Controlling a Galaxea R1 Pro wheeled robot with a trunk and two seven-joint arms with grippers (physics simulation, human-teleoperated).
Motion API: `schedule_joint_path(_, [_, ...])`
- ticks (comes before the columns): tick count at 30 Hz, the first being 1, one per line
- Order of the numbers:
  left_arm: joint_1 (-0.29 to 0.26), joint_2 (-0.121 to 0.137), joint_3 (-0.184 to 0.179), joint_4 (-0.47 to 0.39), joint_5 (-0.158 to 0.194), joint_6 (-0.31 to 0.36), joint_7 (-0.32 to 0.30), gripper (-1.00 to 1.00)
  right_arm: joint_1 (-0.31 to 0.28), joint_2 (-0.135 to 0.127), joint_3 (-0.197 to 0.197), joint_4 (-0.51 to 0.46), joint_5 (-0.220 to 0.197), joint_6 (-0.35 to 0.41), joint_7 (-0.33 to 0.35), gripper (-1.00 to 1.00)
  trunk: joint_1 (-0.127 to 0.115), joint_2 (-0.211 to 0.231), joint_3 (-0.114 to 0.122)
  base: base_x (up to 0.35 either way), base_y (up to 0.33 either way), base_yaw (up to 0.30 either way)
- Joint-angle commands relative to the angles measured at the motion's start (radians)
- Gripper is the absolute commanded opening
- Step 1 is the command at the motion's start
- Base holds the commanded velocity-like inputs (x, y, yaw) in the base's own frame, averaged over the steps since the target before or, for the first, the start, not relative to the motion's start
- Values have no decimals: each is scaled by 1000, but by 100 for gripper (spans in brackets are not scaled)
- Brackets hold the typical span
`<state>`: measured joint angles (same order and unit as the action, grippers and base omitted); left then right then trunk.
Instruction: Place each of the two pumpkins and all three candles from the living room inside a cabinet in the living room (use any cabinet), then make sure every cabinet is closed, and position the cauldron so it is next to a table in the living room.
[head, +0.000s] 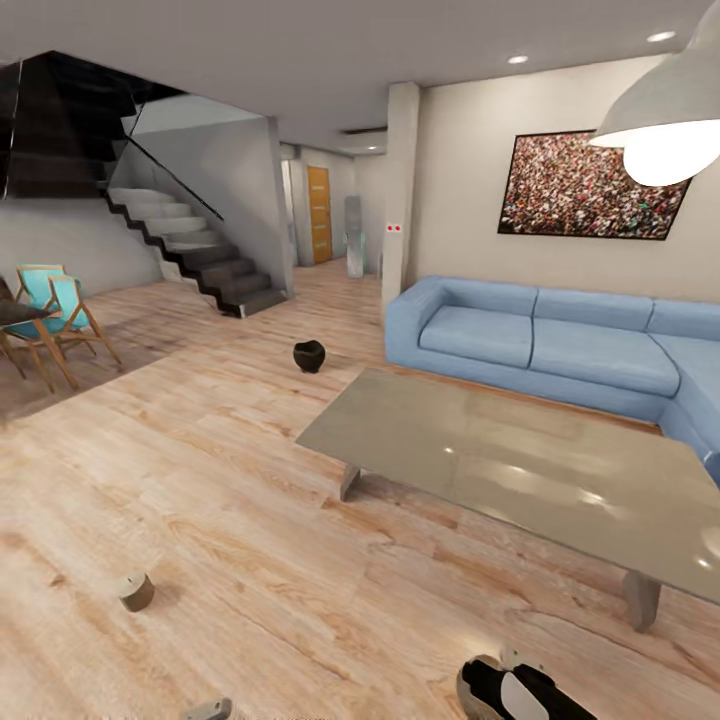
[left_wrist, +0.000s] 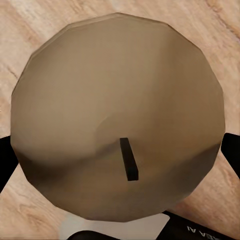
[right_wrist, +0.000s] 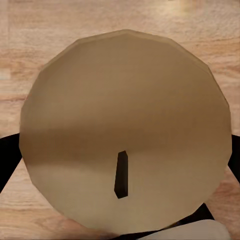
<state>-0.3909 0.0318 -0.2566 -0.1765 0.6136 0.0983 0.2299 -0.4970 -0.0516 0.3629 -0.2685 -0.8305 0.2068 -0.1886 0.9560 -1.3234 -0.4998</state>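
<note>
A candle in each gripper, seen end-on, with a third lying on the floor.

The candle (left_wrist: 117, 117) in the left wrist view is a stubby beige cylinder with a dark wick; the left gripper (left_wrist: 120, 165) has a dark finger (left_wrist: 6, 160) at each flank, apparently clamped on it. The right gripper (right_wrist: 122, 165) seems to hold a second candle (right_wrist: 125, 130) the same way. Each looks light, stiff and smooth, so a grip across the round side suits it; the wick is best left untouched. The third candle (head: 135, 591) lies on the wood floor (head: 250, 520), with the black cauldron (head: 309, 355) farther off near the grey surface (head: 520, 470) and blue sofa (head: 560, 340).
</note>
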Motion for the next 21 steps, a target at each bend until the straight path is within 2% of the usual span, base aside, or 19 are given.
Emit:
schedule_joint_path(1, [0, 0, -9, -2, 5, 6, 8, -100, 0, 0, 8, -3, -7, 4, -8, -100, 0, -1, -1, 0, 0, 290])
schedule_joint_path(16, [0, 0, -9, -2, 7, 6, 9, -100, 0, 12, 8, -3, -6, 0, -8, -100, 0, -1, -1, 0, 0, 290])
schedule_joint_path(18, [0, 0, -9, -3, 22, 6, 9, -100, 0, 13, 8, -3, -6, -9, -8, -100, 0, -1, -1, 0, 0, 290])
schedule_joint_path(21, [0, 0, -9, -3, 64, 5, 8, -100, 0, 13, 8, -3, -6, -19, -8, -100, 0, -1, -1, 0, 0, 290])
